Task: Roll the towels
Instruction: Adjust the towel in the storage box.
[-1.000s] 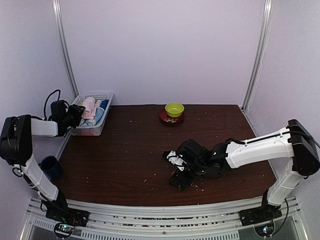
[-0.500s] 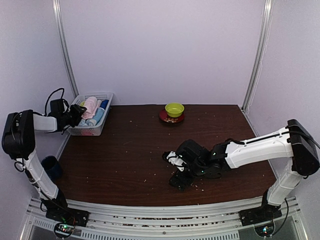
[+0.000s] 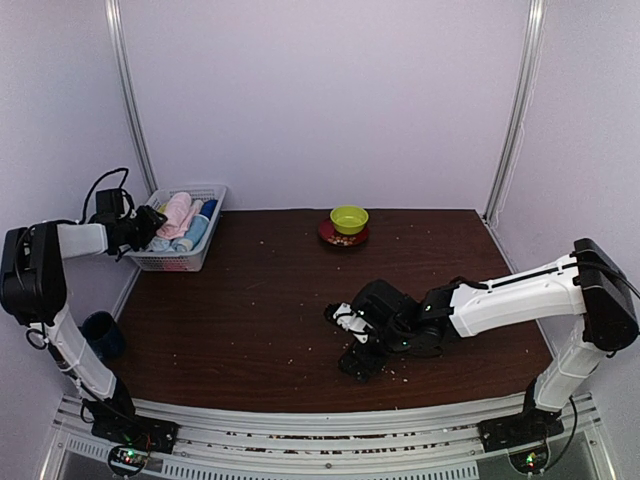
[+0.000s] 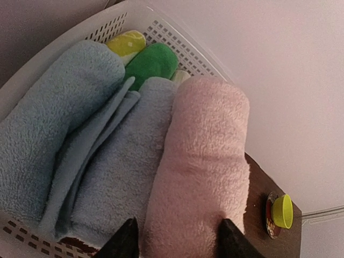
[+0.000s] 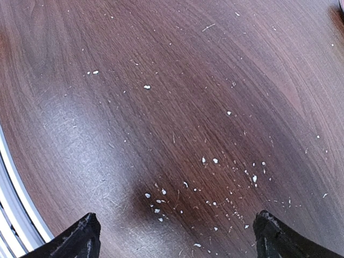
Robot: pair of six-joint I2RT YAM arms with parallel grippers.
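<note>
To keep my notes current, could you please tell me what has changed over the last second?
The left claw, open over the pink towel in the basket, shifted slightly up-left in the top view. Nothing else moved: blue towel, open right claw, bowl.

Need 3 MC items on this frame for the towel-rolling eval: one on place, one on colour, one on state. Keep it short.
1. Where on the table does the white basket stand?
A. far left corner
B. centre
C. near right edge

2. What colour is the towel roll between the left gripper's fingertips?
A. green
B. pink
C. white

3. How is the right gripper?
A. shut on a towel
B. shut on a bowl
C. open, nothing in it

Key:
1 A: the top view shows the basket at the far left corner.
2 B: the left wrist view shows a pink roll between the tips.
3 C: the right wrist view shows its fingers wide apart over bare wood.
</note>
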